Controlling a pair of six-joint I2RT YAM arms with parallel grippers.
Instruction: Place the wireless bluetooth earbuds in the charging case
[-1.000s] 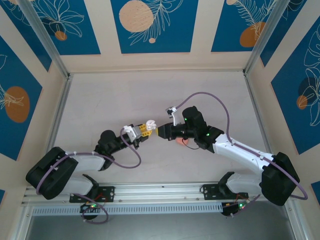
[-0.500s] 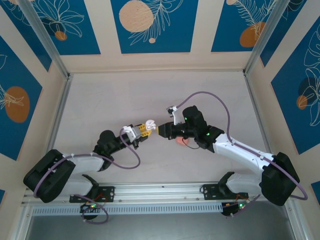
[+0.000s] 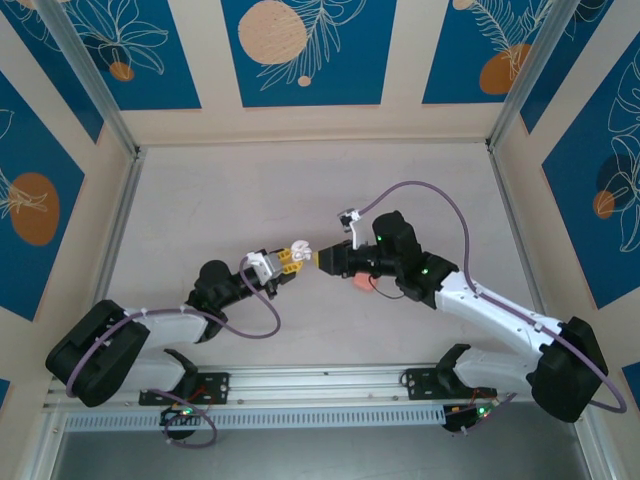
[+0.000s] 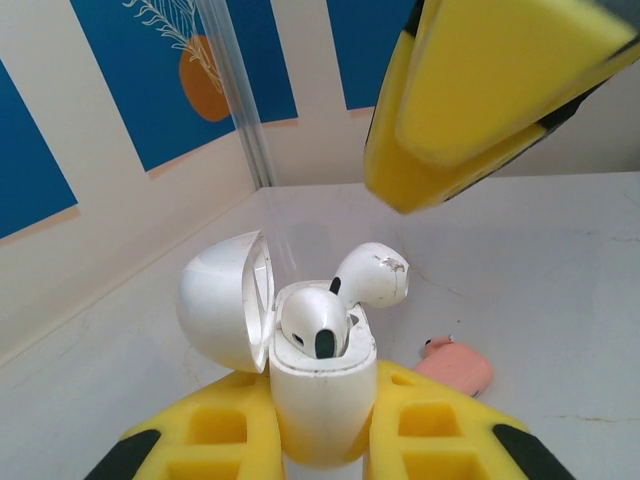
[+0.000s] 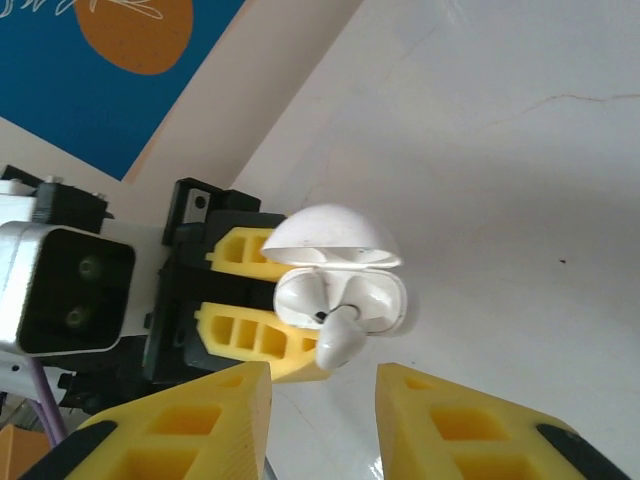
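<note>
Left hand (image 3: 289,259) is clamped on the open white charging case (image 4: 322,390), lower middle of frame. Right hand (image 5: 322,380) is parted and empty, just above one earbud (image 5: 338,341) that's only half-seated, I think.

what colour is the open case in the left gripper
White; the glossy plastic case shows best in the left wrist view.

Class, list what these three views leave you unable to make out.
Top view: the case is too small to show its contents.
Left wrist view: the left fingers hide the case's base; the pink item is partly behind them.
Right wrist view: the case rim hides the stem of the tilted earbud, so its seating is unclear.
</note>
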